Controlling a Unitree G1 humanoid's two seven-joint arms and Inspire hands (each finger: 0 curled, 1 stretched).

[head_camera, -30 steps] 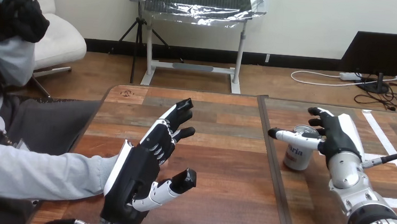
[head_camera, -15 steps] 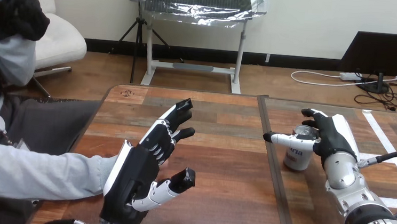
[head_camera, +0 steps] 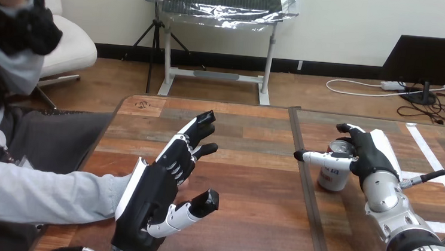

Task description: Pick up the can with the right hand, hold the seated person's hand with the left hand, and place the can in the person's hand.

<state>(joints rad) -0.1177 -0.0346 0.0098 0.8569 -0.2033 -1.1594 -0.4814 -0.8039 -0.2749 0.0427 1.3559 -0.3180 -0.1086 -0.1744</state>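
The wooden table (head_camera: 247, 163) is made of two boards, and a dark seam (head_camera: 306, 192) runs between them from the far edge to the near edge. The person sits at the left edge of the table. The person's arm in a light grey sleeve (head_camera: 35, 191) reaches in over the near left corner, and the end of the sleeve goes behind the back of the robot's left hand (head_camera: 154, 198). What is behind that hand is hidden, so I cannot tell if the two touch.

The left hand stands on its side over the left board, close to the near edge. Its fingers (head_camera: 192, 138) are spread apart, almost straight, and point to the far edge. Its thumb (head_camera: 192, 210) is bent a little to the right. Nothing is seen inside this hand.

The right arm (head_camera: 404, 230) comes in over the near right corner. The right hand (head_camera: 371, 155) is at the can (head_camera: 333, 177), with its fingers apart. Its thumb (head_camera: 319, 159) lies straight across the front of the can's upper part and points to the seam. Its fingers (head_camera: 351, 135) are only slightly bent, at the far side of the can's top. I cannot tell if they press the can.

The can stands upright on the right board, just beside the seam, about halfway between the far edge and the near edge.
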